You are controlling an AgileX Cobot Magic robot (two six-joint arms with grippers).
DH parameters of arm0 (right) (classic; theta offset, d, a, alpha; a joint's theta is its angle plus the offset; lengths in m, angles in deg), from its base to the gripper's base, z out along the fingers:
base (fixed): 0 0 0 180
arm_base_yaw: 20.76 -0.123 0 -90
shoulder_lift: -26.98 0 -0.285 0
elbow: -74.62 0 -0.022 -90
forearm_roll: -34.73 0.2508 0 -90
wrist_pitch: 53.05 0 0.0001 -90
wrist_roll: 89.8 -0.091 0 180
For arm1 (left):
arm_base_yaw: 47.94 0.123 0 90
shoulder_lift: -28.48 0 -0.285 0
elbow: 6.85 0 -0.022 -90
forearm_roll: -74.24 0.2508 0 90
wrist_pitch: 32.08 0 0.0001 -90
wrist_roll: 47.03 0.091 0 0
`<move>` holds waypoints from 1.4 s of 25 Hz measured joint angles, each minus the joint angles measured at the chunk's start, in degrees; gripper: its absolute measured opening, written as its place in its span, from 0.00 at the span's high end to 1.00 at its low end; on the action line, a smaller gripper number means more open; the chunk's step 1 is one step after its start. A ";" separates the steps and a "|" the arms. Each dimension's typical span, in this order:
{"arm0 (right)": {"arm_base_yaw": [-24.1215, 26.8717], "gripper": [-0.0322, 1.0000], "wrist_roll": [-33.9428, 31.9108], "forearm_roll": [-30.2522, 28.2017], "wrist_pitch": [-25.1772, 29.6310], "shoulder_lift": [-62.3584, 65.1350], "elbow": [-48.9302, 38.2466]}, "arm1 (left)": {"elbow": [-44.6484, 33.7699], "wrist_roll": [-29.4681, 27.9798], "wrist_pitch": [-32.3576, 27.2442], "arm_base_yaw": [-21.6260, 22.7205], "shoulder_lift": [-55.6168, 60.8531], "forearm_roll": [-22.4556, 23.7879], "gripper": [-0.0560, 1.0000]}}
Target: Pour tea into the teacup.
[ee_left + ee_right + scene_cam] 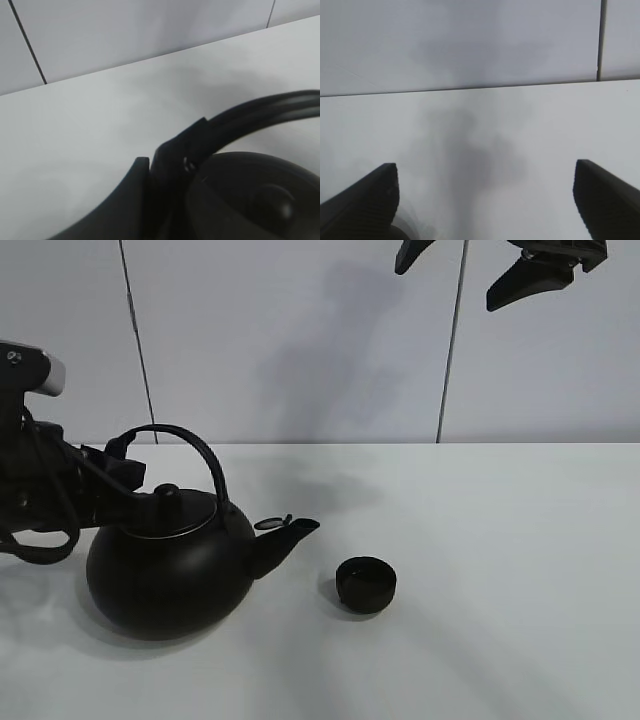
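We take the kettle (165, 575) as our landmark: it sits upright on the table (500, 590), its spout (290, 535) pointing away from the left arm and toward the teacup (365, 584). The teacup stands on the spout side of the kettle, just beyond the spout tip and a little nearer the camera, apart from it and not touching. The left gripper (122, 462) is on the opposite side of the kettle from the spout, its jaws clamped on the arched handle (195, 445) low down, near where the arch meets the body. The left wrist view shows the dark handle pinched against one finger, with the lid (270, 200) just beneath. The right gripper (468, 268) hangs high above and well off to the spout side of the kettle, jaws wide apart and holding nothing. We judge the pour falls to the left arm alone. What matters is that the line from grip to spout already runs almost straight at the cup, but the kettle is now being set down, soon to be let go. The cup is small and the kettle bulky, so a slight sideways swing while pouring could send the tea past it.
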State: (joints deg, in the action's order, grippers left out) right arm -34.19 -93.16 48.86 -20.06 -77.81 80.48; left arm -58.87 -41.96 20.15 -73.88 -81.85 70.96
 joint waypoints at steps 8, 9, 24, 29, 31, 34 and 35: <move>0.00 0.34 0.00 0.00 0.00 0.00 0.00 | -0.07 -0.91 2.70 0.00 0.04 1.53 0.85; 0.00 0.34 0.00 0.00 0.00 0.00 0.00 | -0.07 -1.31 2.76 0.00 0.04 1.94 0.85; 0.00 0.34 0.00 0.00 0.00 0.00 0.00 | -0.07 -2.42 2.97 0.00 0.04 6.36 0.83; 0.00 0.34 0.00 0.00 0.00 0.00 0.00 | -0.07 -2.60 2.97 0.00 0.04 8.07 0.83; 0.00 0.34 0.00 0.00 0.00 0.00 0.00 | -0.07 -2.66 2.97 0.00 0.04 8.43 0.83; 0.00 0.34 0.00 0.00 0.00 0.00 0.00 | -0.07 -3.32 2.97 0.00 0.04 8.90 0.80; 0.00 0.34 0.00 0.00 0.00 0.00 0.00 | -0.07 -3.69 2.97 0.00 0.04 9.21 0.79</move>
State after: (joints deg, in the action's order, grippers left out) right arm -34.19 -93.16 48.86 -20.06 -77.81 80.48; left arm -58.94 -45.65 23.13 -73.88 -81.81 80.17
